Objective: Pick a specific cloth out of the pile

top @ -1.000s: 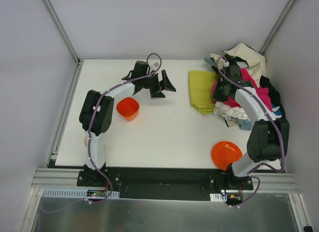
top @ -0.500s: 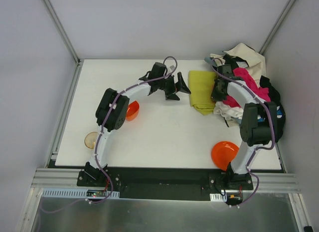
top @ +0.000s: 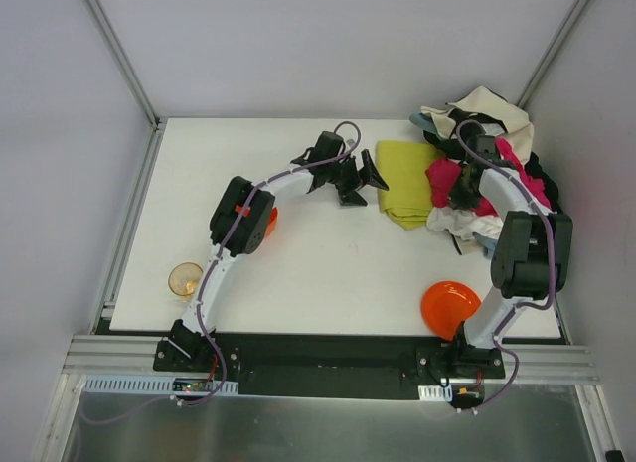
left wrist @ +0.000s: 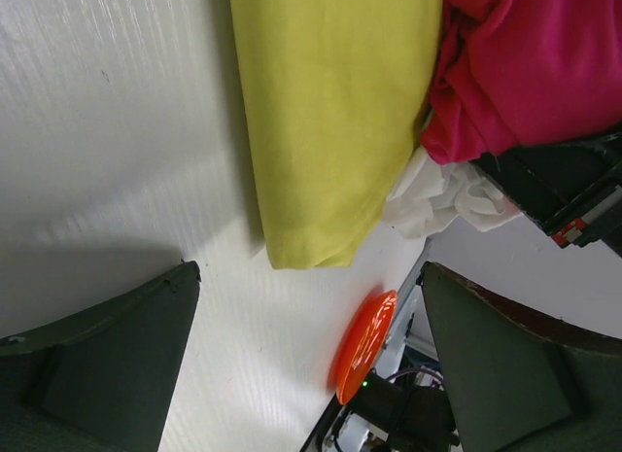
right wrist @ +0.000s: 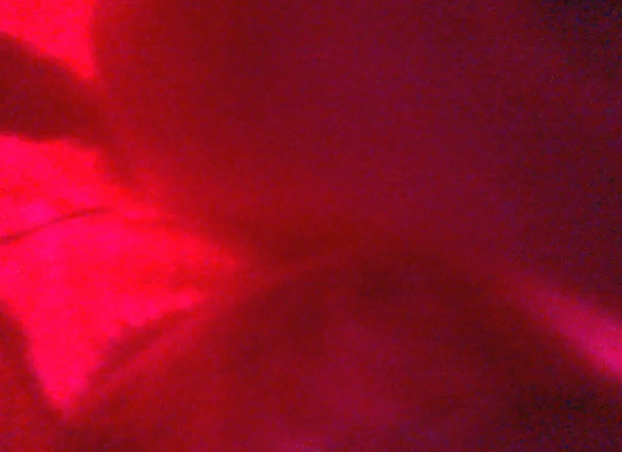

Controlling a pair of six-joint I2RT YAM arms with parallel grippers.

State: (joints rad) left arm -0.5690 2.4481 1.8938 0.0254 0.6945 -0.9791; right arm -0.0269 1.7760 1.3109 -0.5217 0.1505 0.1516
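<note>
The yellow-green cloth [top: 405, 179] lies flat on the white table, its right edge under the pile [top: 492, 169] of cream, white, magenta and black garments. My left gripper [top: 370, 174] is open and empty, just left of the cloth, jaws pointing at it. In the left wrist view the cloth [left wrist: 330, 112] lies ahead of the open gripper [left wrist: 306, 374], beside the magenta cloth [left wrist: 525, 63] and a white garment [left wrist: 437, 194]. My right gripper [top: 458, 192] is down in the pile at the magenta cloth [top: 443, 174]. The right wrist view shows only magenta fabric [right wrist: 292, 228]; its jaws are hidden.
An orange bowl [top: 268, 222] sits partly under the left arm. An orange plate [top: 450, 308] lies at the front right and also shows in the left wrist view [left wrist: 364, 345]. A small tan cup [top: 185, 279] stands at the front left. Grey walls enclose the table.
My left arm has reached right, bringing its open gripper up to the cloth's left edge and uncovering the cup. My right gripper shifted within the pile, uncovering magenta fabric at the cloth's edge.
</note>
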